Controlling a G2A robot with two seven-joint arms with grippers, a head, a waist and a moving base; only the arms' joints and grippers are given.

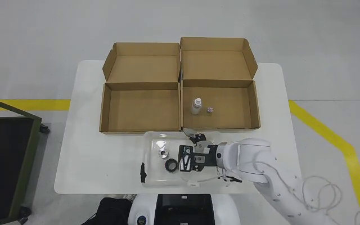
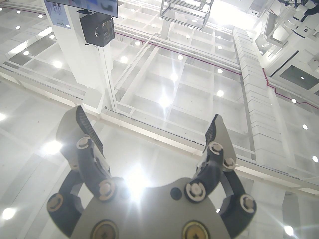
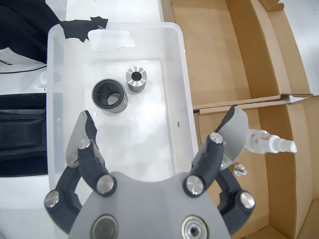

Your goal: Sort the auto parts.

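On the white table (image 1: 79,146), a left box (image 1: 140,109) and a right box (image 1: 236,107), both open cardboard, sat side by side along the far edge. A clear bin (image 1: 147,160) lay at the near edge. The right gripper (image 3: 159,111) hung above the bin, its jaws spread wide and gripping nothing. The left gripper (image 2: 148,112) pointed at the ceiling, equally wide and empty. In the bin stood a black-lined sleeve (image 3: 109,98) and, just beside it, a slotted steel collet (image 3: 136,79). A small spray bottle (image 3: 271,145) and a tiny screw (image 3: 239,169) lay in the right box.
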